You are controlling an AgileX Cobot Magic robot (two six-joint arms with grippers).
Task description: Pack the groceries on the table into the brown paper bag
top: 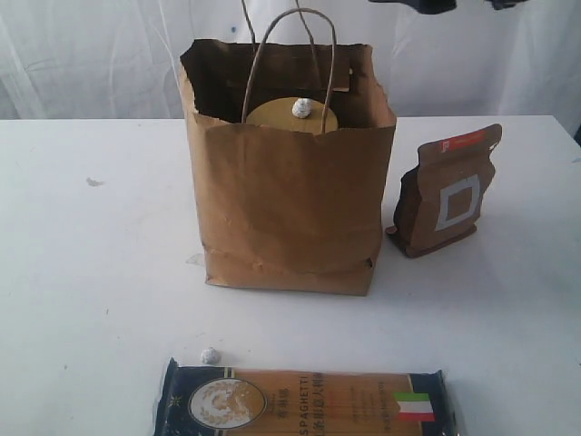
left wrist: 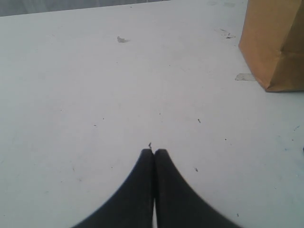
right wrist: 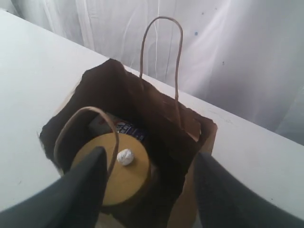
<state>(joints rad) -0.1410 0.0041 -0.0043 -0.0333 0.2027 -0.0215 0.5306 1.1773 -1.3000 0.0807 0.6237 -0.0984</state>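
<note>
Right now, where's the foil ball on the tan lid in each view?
Exterior: foil ball on the tan lid, inside the brown paper bag, at its open top.
Left wrist: not visible; only the bag's corner shows.
Right wrist: ball on the lid, inside the bag.
Shared landmark: the bag.

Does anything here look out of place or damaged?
Yes. A tiny foil ball rests loose on the tan jar lid inside the brown paper bag, whose rim is ragged. A second foil ball lies on the table.
</note>
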